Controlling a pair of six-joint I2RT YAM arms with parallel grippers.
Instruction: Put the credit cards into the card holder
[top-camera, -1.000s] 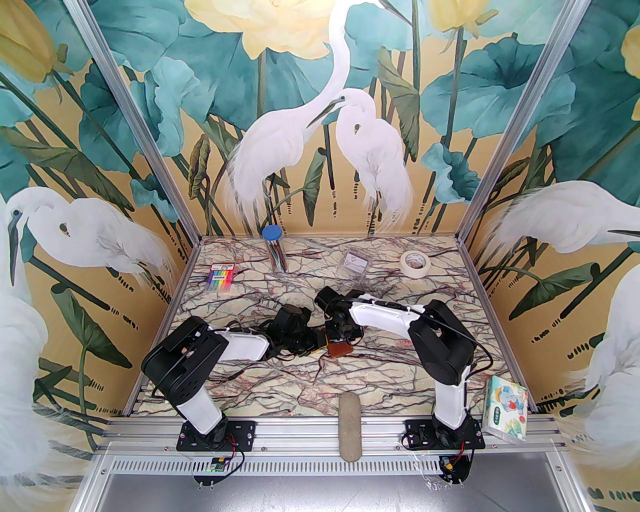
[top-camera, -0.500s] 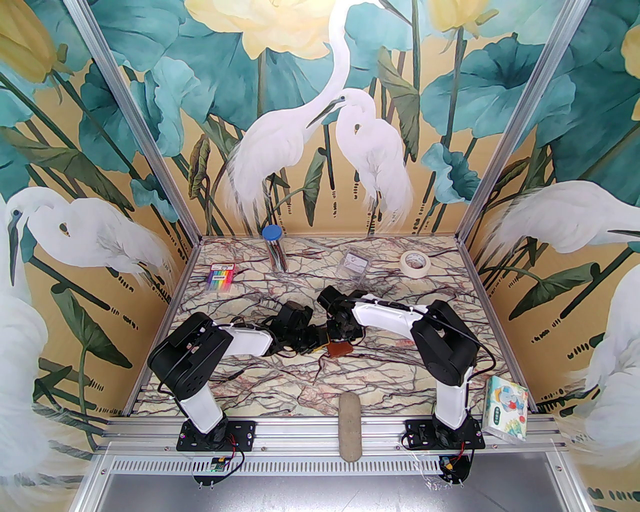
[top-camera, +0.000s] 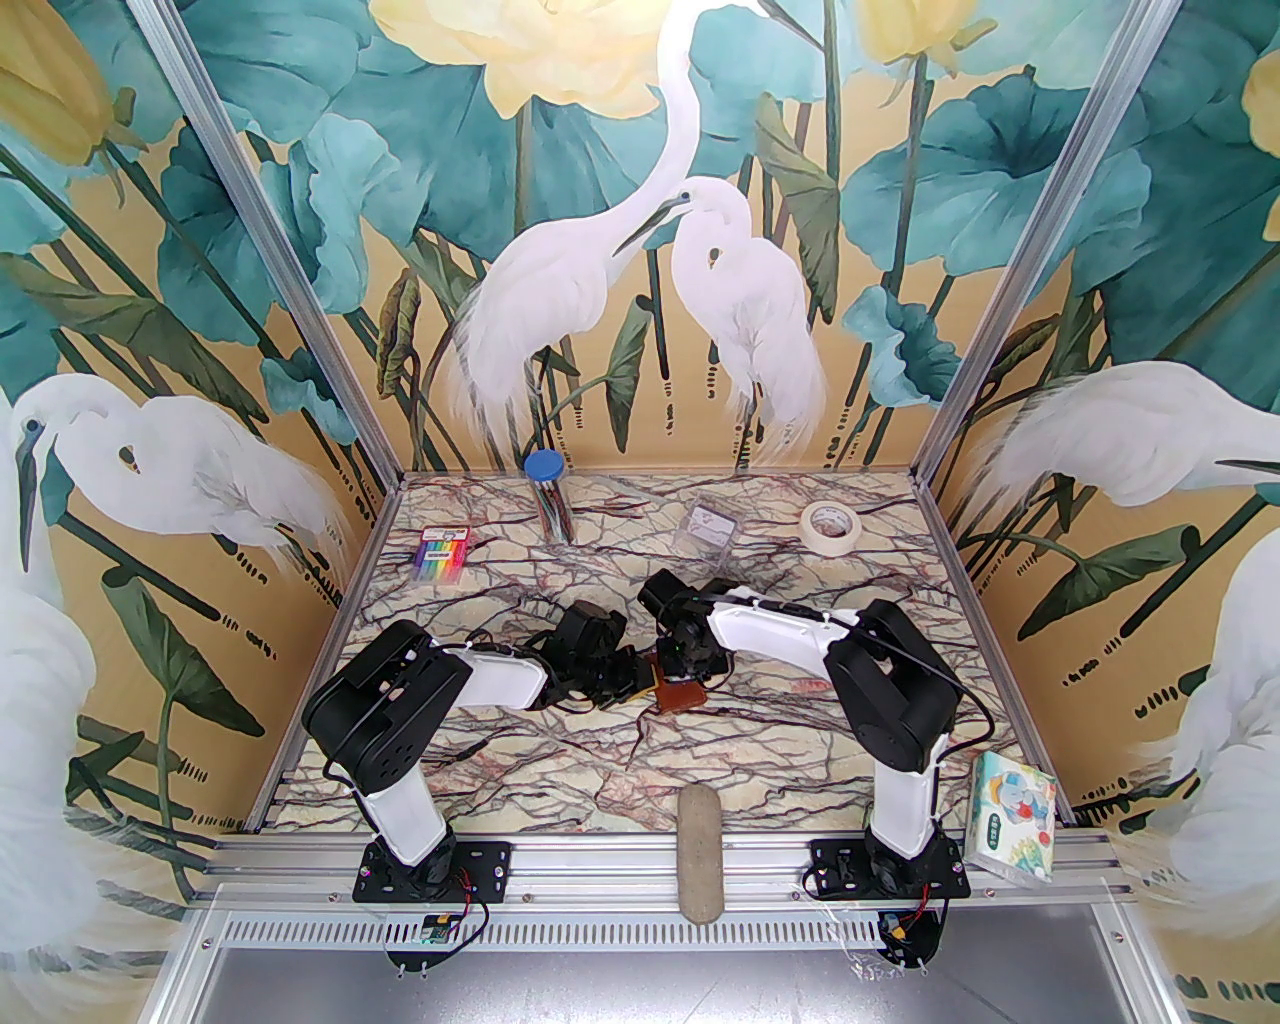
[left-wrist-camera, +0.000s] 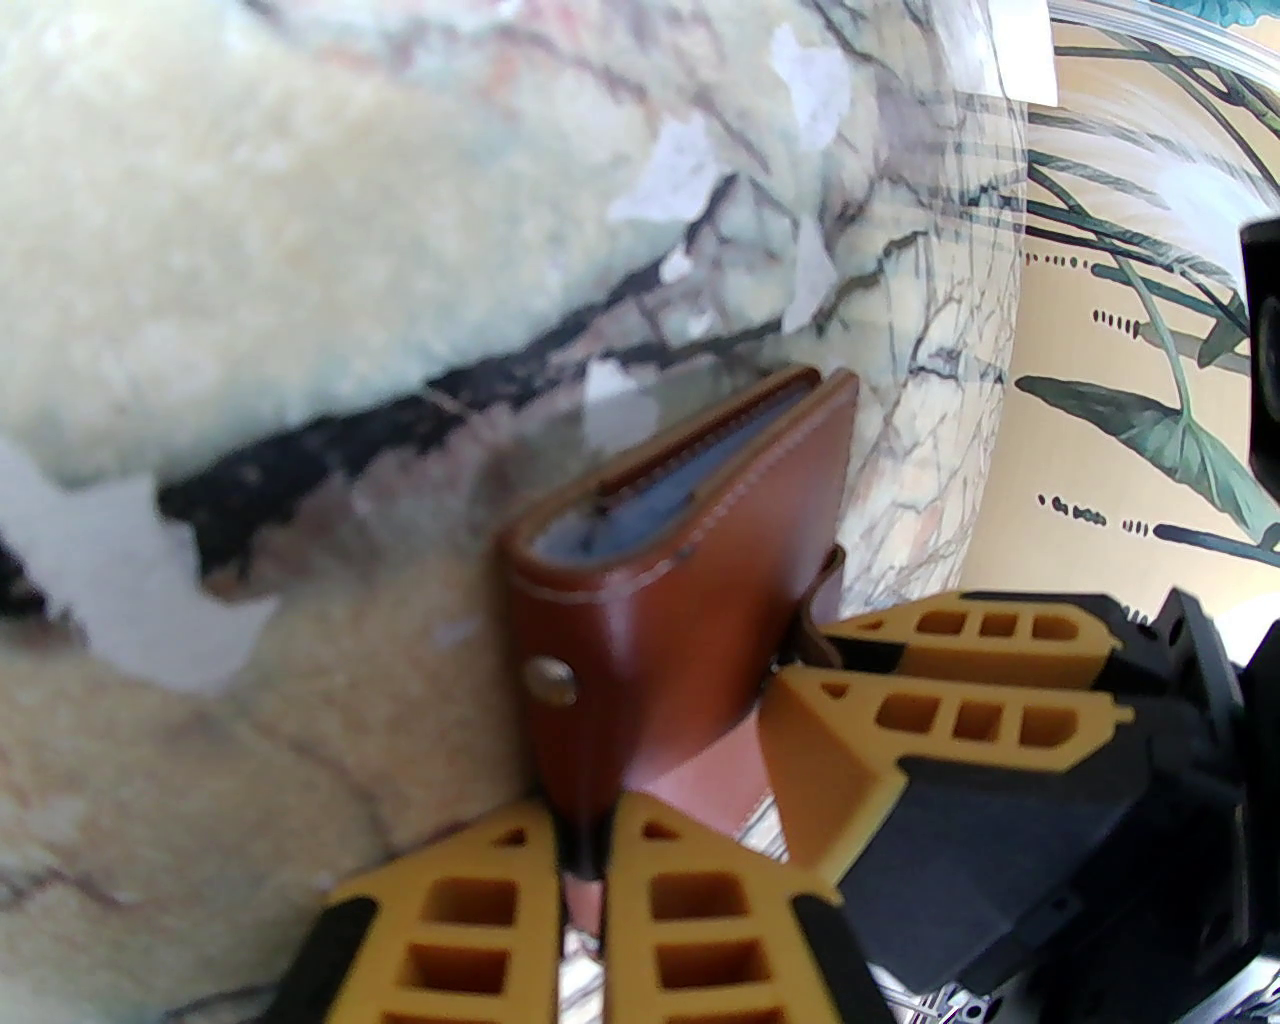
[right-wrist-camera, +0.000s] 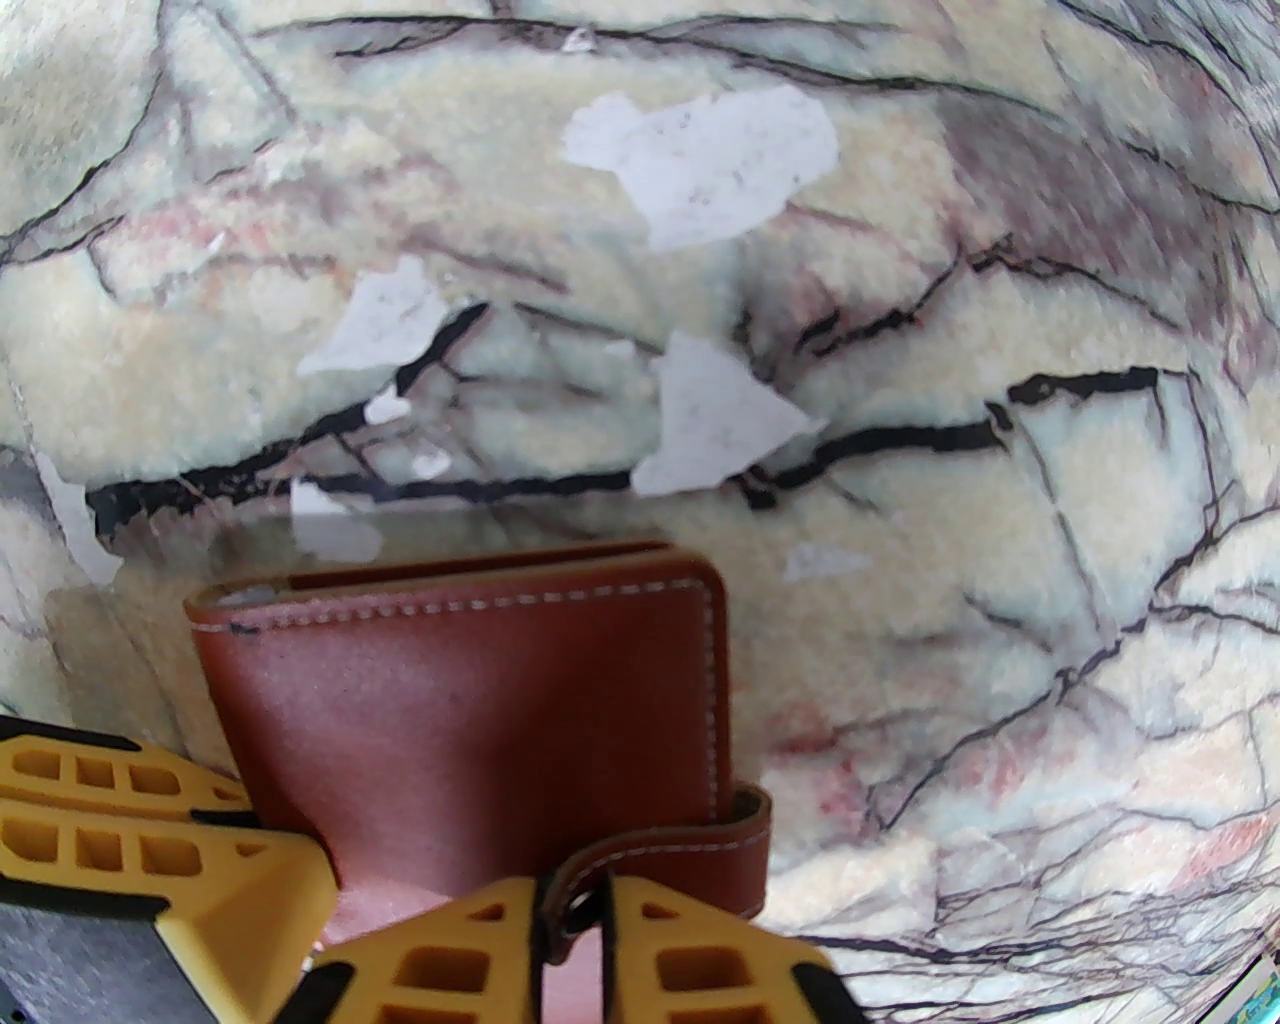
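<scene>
The card holder (left-wrist-camera: 690, 570) is a reddish-brown leather wallet, folded, just above the marbled table. My left gripper (left-wrist-camera: 583, 870) is shut on the cover edge below the snap button. My right gripper (right-wrist-camera: 575, 920) is shut on the holder's strap tab (right-wrist-camera: 700, 850). Each wrist view also catches the other arm's yellow fingers (left-wrist-camera: 950, 700) (right-wrist-camera: 150, 850) beside the leather. From above, the card holder (top-camera: 682, 695) sits between the left gripper (top-camera: 640, 682) and the right gripper (top-camera: 690, 662) at mid-table. A bluish-grey layer shows between the covers. The credit cards are hidden.
At the back stand a rainbow pen pack (top-camera: 441, 556), a tube with a blue lid (top-camera: 548, 495), a clear plastic box (top-camera: 706, 530) and a tape roll (top-camera: 830, 525). A grey oblong pad (top-camera: 700, 850) lies at the front edge, and a tissue pack (top-camera: 1015, 815) at the front right.
Both pairs of fingers have closed in on the card holder. The left arm has edged right toward it, and the right arm has shifted slightly.
</scene>
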